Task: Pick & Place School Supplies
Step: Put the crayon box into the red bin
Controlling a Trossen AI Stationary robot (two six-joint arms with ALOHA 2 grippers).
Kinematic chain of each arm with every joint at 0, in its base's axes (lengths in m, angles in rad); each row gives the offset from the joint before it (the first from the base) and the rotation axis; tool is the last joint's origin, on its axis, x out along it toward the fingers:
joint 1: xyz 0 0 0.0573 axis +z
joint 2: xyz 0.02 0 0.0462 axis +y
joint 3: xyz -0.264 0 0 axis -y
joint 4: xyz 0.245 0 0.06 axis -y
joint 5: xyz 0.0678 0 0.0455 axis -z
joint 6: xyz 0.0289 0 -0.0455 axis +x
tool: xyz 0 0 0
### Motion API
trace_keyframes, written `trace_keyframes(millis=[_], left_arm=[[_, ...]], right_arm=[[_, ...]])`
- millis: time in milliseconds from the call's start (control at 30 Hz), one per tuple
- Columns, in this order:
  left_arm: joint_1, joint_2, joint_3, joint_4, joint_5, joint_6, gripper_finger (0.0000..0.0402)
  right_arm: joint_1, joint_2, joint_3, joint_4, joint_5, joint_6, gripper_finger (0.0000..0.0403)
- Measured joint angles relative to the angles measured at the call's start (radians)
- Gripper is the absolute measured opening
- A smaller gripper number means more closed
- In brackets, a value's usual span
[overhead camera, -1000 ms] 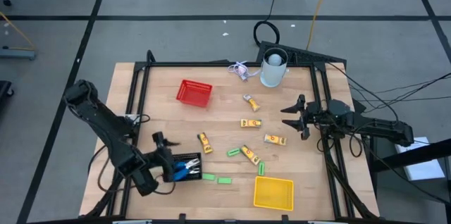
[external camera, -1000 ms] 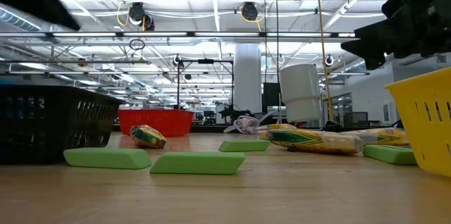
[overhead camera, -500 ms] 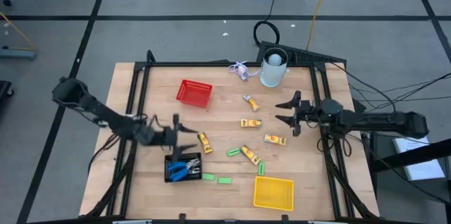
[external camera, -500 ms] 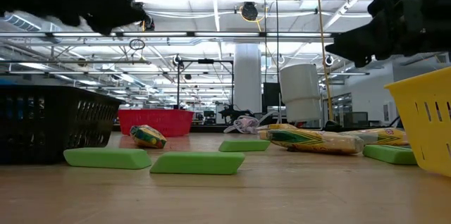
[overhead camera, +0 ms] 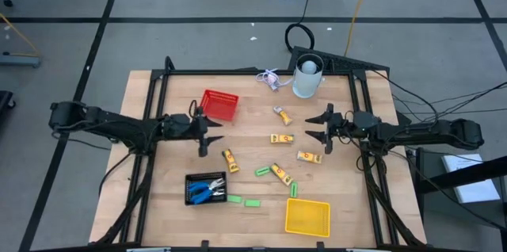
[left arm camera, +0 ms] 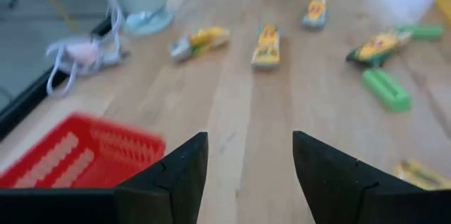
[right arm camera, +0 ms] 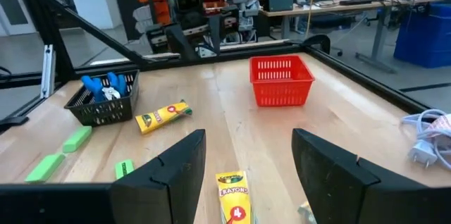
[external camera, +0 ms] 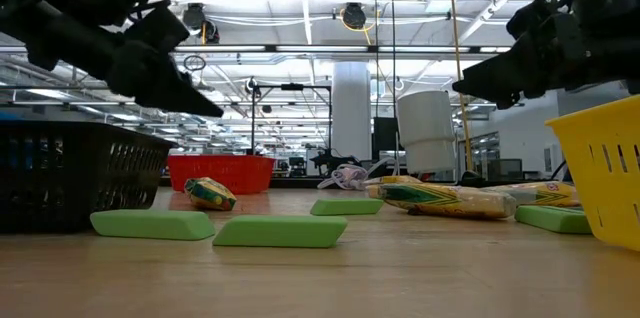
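Observation:
The school supplies lie scattered on the wooden table: yellow crayon packs (overhead camera: 281, 138) (overhead camera: 309, 156) (overhead camera: 230, 160), green bars (overhead camera: 261, 171) (overhead camera: 252, 203), and blue-handled scissors (overhead camera: 207, 191) inside the black basket (overhead camera: 192, 182). My left gripper (overhead camera: 210, 131) hovers open just near of the red basket (overhead camera: 218, 105), pointing toward the table's right with nothing between its fingers (left arm camera: 180, 171). My right gripper (overhead camera: 317, 129) hovers open at the right, pointing toward the table's left. A crayon pack (right arm camera: 232, 196) lies on the table ahead of it.
A white cup (overhead camera: 307, 78) and a coiled white cable (overhead camera: 271, 80) stand at the far edge. The yellow basket (overhead camera: 307, 216) sits at the near right. A black frame (overhead camera: 158, 93) runs along the table's sides. Crayon packs lie between the two grippers.
My left gripper has swung away from the black basket toward the table's far edge, ending beside the red basket and pointing toward the table's right. My right gripper has crept a little toward the table's left. No object has moved.

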Motion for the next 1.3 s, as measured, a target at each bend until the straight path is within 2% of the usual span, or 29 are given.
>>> trace_keyframes(millis=[200, 400, 500, 633, 767, 867, 1167, 1300], left_arm=[[-0.028, -0.204, 0.008, -0.245, -0.018, -0.037, 0.0202], [-0.071, -0.396, 0.009, -0.443, -0.119, -0.031, 0.0199], [-0.083, -0.461, 0.009, -0.532, -0.132, -0.062, 0.0203], [-0.1, -0.493, 0.009, -0.593, -0.14, -0.075, 0.0204], [-0.117, -0.496, 0.009, -0.65, -0.207, -0.087, 0.0197], [-0.127, -0.496, 0.009, -0.643, -0.211, -0.091, 0.0192], [-0.15, -0.496, 0.009, -0.638, -0.211, -0.098, 0.0191], [-0.155, -0.496, 0.009, -0.638, -0.211, -0.105, 0.0191]], right_arm=[[-0.001, 0.082, 0.089, -0.121, 0.054, 0.002, 0.0201], [-0.001, 0.277, 0.226, -0.146, 0.071, -0.023, 0.0201], [-0.002, 0.373, 0.293, -0.134, 0.07, -0.041, 0.0201], [-0.022, 0.492, 0.36, -0.148, 0.057, -0.052, 0.0201], [-0.056, 0.592, 0.429, -0.134, 0.017, -0.05, 0.0201], [-0.075, 0.656, 0.467, -0.148, 0.016, -0.062, 0.0201], [-0.165, 0.744, 0.546, -0.25, -0.08, -0.06, 0.0202], [-0.197, 0.759, 0.56, -0.271, -0.087, -0.076, 0.0225]])
